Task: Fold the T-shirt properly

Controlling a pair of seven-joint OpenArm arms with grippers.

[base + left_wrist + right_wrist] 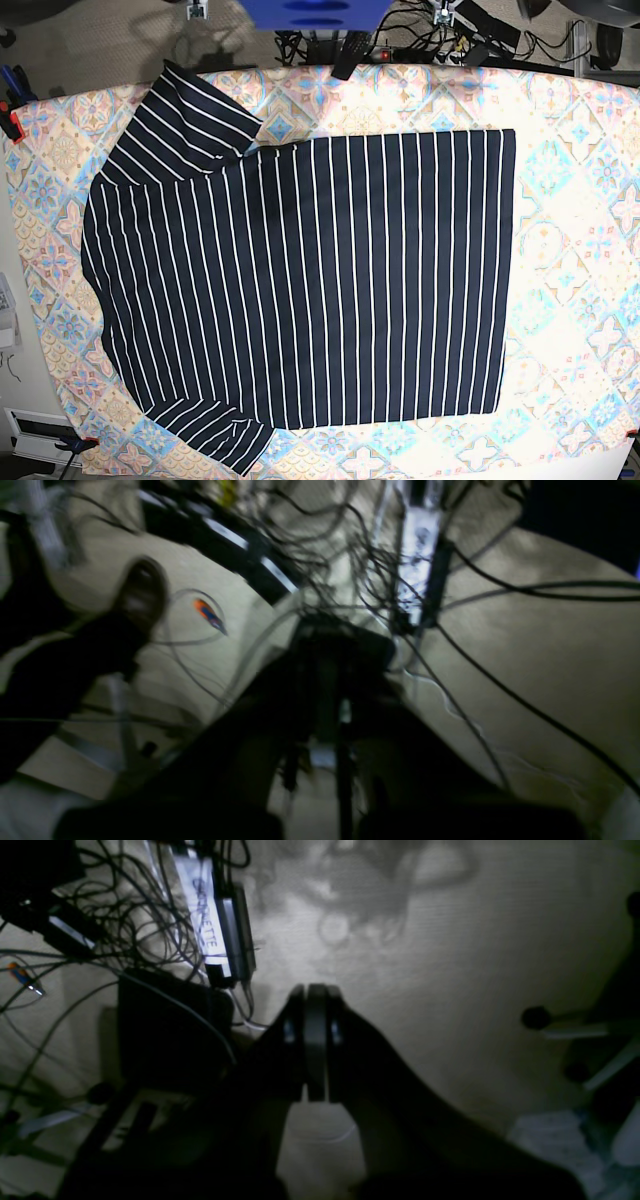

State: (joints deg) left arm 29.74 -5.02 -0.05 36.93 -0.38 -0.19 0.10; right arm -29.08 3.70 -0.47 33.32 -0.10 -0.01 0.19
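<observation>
Both arms hang clear of the work. The right gripper (316, 1040) is pressed fully closed on nothing, pointed down at pale carpet beside a tangle of cables (125, 915) and a power strip (207, 930). The left gripper (330, 720) shows as a dark blur over the same floor, closed too and carrying nothing (its wrist view is smeared, and a dark shoe (142, 592) shows at the left).

Just the tips of both grippers show at the top edge of the base view, where the striped T-shirt (300, 290) lies spread flat across the bench (580, 300), hem toward the right edge, sleeves at the far-left and near-left corners, the far sleeve already lying creased over itself. Nothing looks folded yet.

A clean first fold probably means bringing both arms over the cloth, pinching one long edge at two matched points, sleeve end and hem end, and carrying it across evenly so the stripes stay parallel.

The pastel tiled tablecloth (590, 180) covers the bench, with clamps at its left corners; grey carpet and more cabling lie beyond the far edge.
</observation>
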